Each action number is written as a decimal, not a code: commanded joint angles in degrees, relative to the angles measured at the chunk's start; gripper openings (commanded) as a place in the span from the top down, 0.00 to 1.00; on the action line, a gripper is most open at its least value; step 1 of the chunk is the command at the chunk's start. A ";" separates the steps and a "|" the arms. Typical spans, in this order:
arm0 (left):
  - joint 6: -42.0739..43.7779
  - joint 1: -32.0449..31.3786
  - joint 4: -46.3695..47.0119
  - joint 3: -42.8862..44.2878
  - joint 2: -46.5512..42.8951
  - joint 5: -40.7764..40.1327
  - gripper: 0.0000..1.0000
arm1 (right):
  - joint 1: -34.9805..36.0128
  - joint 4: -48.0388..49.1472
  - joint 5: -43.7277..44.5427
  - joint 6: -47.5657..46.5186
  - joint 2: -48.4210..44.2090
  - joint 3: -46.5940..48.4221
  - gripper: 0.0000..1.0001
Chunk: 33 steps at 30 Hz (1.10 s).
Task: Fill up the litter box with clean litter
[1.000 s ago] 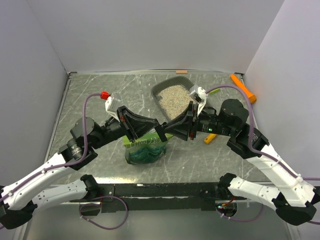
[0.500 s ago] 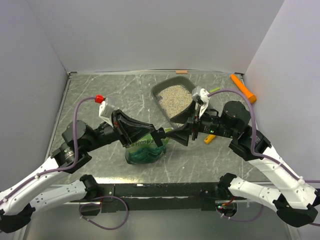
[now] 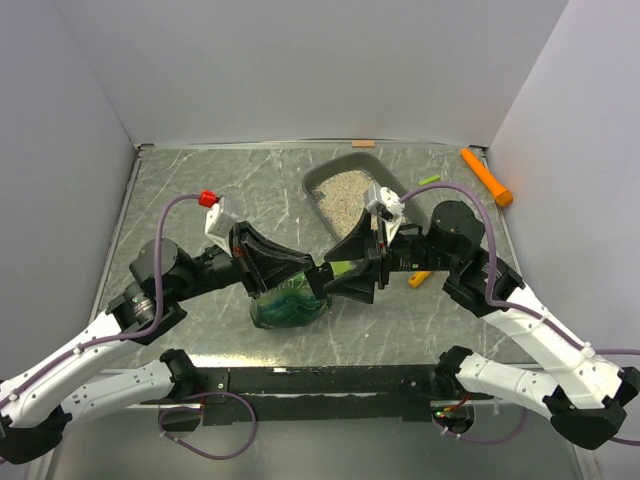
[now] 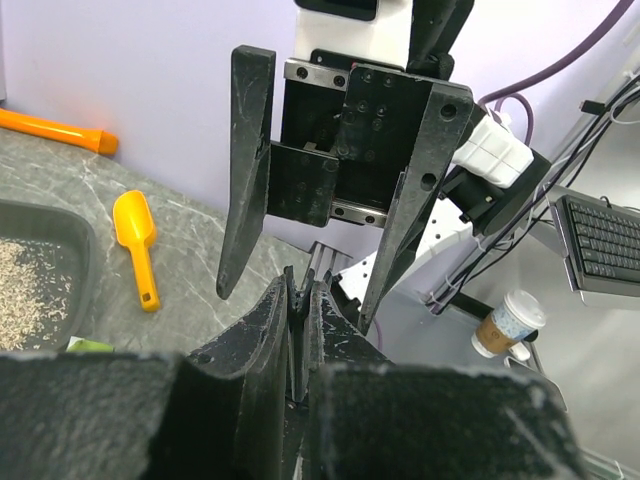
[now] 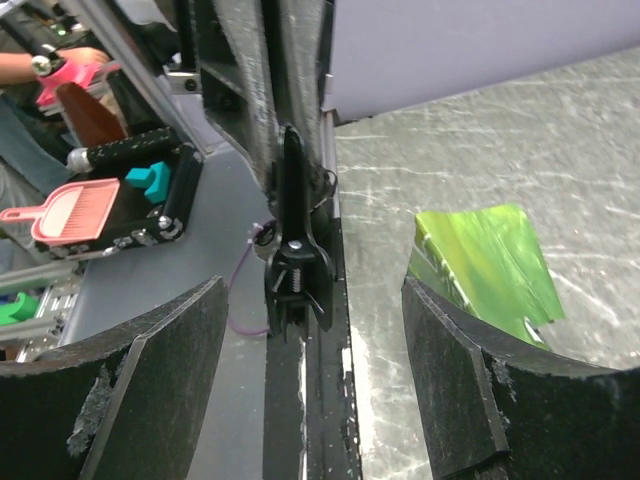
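Observation:
The dark grey litter box [image 3: 318,182] stands at the back centre with pale beige clean litter [image 3: 345,190] in it; its corner shows in the left wrist view [image 4: 60,235]. The crinkled green bag [image 3: 288,303] stands at the front centre and shows in the right wrist view [image 5: 485,255]. My left gripper [image 3: 320,272] is above the bag, shut on a small black spring clip [image 5: 296,255], seen between its jaws [image 4: 299,290]. My right gripper [image 3: 342,282] faces it, open, with a finger on each side of the clip [image 5: 315,295] and apart from it.
An orange-yellow scoop [image 3: 420,277] lies on the table under my right arm and shows in the left wrist view [image 4: 135,235]. An orange stick [image 3: 487,177] lies at the back right corner. A small green strip [image 3: 430,180] lies near the litter box.
My left gripper has stayed over the bag with the clip. My right gripper has swung left and lower, and its open fingers now bracket the clip.

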 commanded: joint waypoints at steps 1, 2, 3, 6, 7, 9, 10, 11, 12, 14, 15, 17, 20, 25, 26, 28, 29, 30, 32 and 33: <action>1.19 0.06 2.84 0.87 0.39 1.90 0.97 | 0.38 5.03 -3.46 -0.44 0.09 -0.31 0.25; 1.28 0.06 2.84 0.95 0.48 1.90 0.97 | 0.20 5.30 -3.81 -0.52 0.27 -0.39 0.25; 1.36 0.06 2.93 0.95 0.57 1.82 0.97 | 0.20 5.30 -3.90 -0.35 0.27 -0.48 0.25; 1.45 0.06 3.37 0.95 0.57 2.17 0.97 | 0.38 5.65 -3.99 -0.53 0.36 -1.10 0.30; 1.37 0.15 3.46 0.87 0.48 2.26 0.97 | 0.29 5.82 -3.99 -0.61 0.44 -1.19 0.36; 1.36 0.06 3.46 0.78 0.57 2.52 0.96 | 0.38 6.53 -4.34 -0.61 0.53 -1.63 0.87; 1.36 0.06 3.55 0.69 0.57 2.52 0.94 | 0.38 6.53 -3.12 -0.44 0.53 -1.71 1.00; 1.45 0.15 3.55 0.52 0.40 2.43 0.91 | 0.29 6.18 -3.11 -0.44 0.36 -2.15 1.00; 1.63 0.06 3.46 0.51 0.13 2.26 0.75 | 0.38 5.83 -2.58 -1.39 0.09 -2.24 1.00; 3.63 0.06 0.85 1.13 -0.92 1.73 0.59 | 0.47 6.26 0.48 -1.40 -1.83 -3.64 1.00; 4.87 0.15 -0.92 1.65 -1.45 1.29 0.51 | 0.47 5.92 1.37 -2.54 -2.63 -3.91 1.00; 8.63 0.15 -7.22 3.32 -3.29 -1.42 0.43 | 0.47 4.69 4.26 -3.42 -4.47 -3.65 1.00; 13.03 0.15 -14.87 4.91 -4.79 -4.77 0.35 | 0.29 0.13 8.30 -6.23 -4.39 -1.46 1.00; 18.94 0.06 -22.73 2.98 -5.93 -12.14 0.33 | 0.11 -5.23 14.37 -10.37 -2.20 1.36 1.00; 20.34 0.15 -23.17 2.11 -6.11 -13.98 0.33 | 0.11 -6.03 15.69 -13.33 -1.58 2.58 1.00; 21.22 0.06 -23.26 -0.62 -6.02 -15.32 0.34 | -0.06 -9.10 19.03 -15.54 0.08 4.95 1.00; 22.19 0.15 -23.35 -1.32 -5.76 -16.02 0.34 | -0.15 -10.07 19.91 -17.73 0.70 5.66 1.00; 22.80 0.06 -23.96 -2.29 -5.32 -16.37 0.35 | -0.15 -10.69 21.40 -18.97 1.23 6.28 1.00; 24.21 0.06 -24.49 -3.09 -3.65 -17.43 0.36 | -0.24 -12.36 22.64 -22.82 2.02 7.16 1.00; 24.56 0.06 -25.01 -3.70 -2.95 -18.21 0.38 | -0.41 -12.98 23.17 -24.24 2.20 7.51 1.00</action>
